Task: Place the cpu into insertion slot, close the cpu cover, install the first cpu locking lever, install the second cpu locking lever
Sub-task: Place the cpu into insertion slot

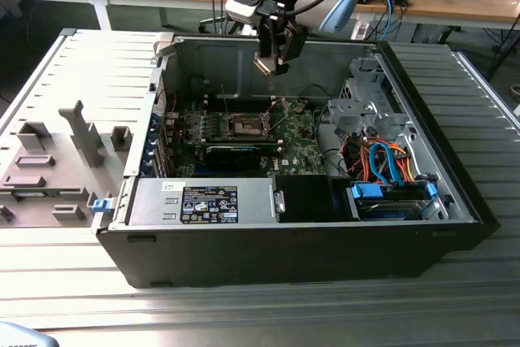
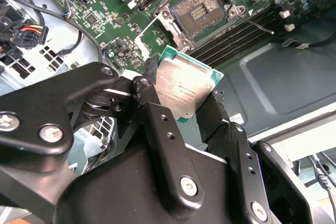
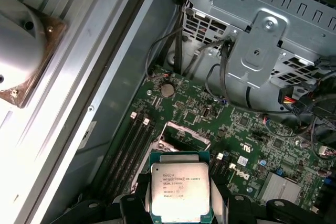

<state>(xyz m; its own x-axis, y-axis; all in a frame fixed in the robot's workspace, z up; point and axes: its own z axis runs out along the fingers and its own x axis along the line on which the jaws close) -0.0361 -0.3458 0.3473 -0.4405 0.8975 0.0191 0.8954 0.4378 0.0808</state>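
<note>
The pincer (image 1: 271, 62), made of matte black metal links with bright screw heads, is clamped on the cpu (image 2: 184, 88), its two black fingers (image 2: 148, 94) pressing on opposite edges of the chip. The cpu is a flat square with a pale, brushed silvery face, a thin green border and softly cut corners. It hangs in the air over the open computer case (image 1: 284, 259), well above the insertion slot (image 2: 202, 11) and not touching it.

The slot is a square socket with a dark, finely pinned centre and a shiny metal rim. It lies uncovered in the green circuit board (image 1: 302, 149), beside rows of long black memory slots (image 2: 247, 30). A thin wire lever (image 2: 257, 24) slants across those slots. In the first wrist view, a perforated, folded sheet-metal cage (image 3: 262, 40) stands next to the board. The black case rests on a ribbed grey metal worktop (image 1: 244, 314).

Several lines of small dark print cross the cpu's face (image 3: 180, 190). A black-and-white sticker sits on the silver box (image 1: 210, 203) at the near side of the case, and white lettering dots the board.
</note>
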